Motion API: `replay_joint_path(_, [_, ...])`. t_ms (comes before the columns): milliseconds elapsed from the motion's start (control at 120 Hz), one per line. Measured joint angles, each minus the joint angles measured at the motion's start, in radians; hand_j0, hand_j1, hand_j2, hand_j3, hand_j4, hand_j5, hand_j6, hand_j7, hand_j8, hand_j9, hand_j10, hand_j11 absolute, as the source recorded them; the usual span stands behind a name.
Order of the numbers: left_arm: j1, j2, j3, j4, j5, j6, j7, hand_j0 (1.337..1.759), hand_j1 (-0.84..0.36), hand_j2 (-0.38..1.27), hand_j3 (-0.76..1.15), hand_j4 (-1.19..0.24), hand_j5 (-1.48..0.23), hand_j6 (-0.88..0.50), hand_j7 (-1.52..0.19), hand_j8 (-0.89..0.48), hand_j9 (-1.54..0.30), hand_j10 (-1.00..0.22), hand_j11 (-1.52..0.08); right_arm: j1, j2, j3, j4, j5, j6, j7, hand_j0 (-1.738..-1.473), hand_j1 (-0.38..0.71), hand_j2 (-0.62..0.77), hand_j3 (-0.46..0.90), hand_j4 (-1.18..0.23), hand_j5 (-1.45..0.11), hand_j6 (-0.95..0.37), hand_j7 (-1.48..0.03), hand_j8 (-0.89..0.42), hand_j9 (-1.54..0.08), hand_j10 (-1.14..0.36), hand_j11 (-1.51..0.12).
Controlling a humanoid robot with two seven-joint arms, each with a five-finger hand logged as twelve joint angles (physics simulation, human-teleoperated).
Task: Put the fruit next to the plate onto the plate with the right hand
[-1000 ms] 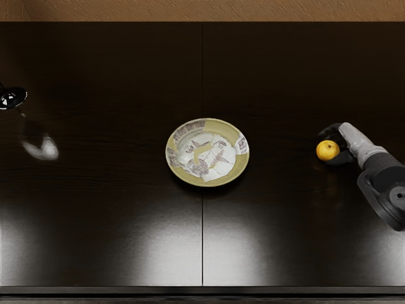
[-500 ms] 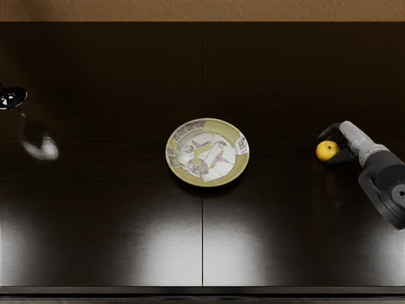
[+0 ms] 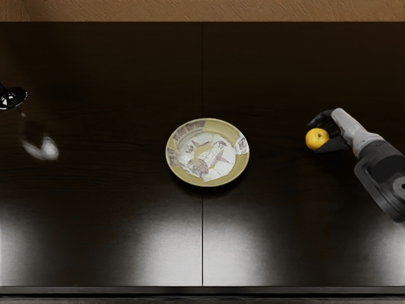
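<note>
Clasping the fruit (image 3: 316,139), the right hand (image 3: 334,134) sits well right of the plate (image 3: 209,182).

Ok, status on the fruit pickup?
Right robot hand shut on fruit, right of plate, apart from it. Fruit not yet on plate. Glossy dark round object at left edge. Nothing visible between fruit and plate.

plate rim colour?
The plate has an olive-yellow rim around a pale centre with purplish bird-like prints. The head view shows it.
</note>
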Motion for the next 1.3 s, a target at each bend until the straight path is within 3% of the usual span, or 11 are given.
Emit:
replay_joint_path(833, [0.000, 0.000, 0.000, 0.000, 0.000, 0.000, 0.000, 1.658, 0.34, 0.00, 0.00, 0.00, 0.00, 0.00, 0.00, 0.00, 0.00, 0.00, 0.00, 0.001, 0.101, 0.055, 0.069, 0.019, 0.008, 0.003, -1.658, 0.27, 0.14, 0.00, -0.58, -0.77, -0.47, -0.76, -0.44, -0.77, -0.58, -0.77])
replay_joint_path(1300, [0.000, 0.000, 0.000, 0.000, 0.000, 0.000, 0.000, 1.658, 0.34, 0.00, 0.00, 0.00, 0.00, 0.00, 0.00, 0.00, 0.00, 0.00, 0.00, 0.017, 0.230, 0.069, 0.078, 0.019, 0.008, 0.001, -1.658, 0.27, 0.15, 0.00, -0.58, -0.77, -0.47, -0.76, -0.43, -0.77, -0.58, -0.77])
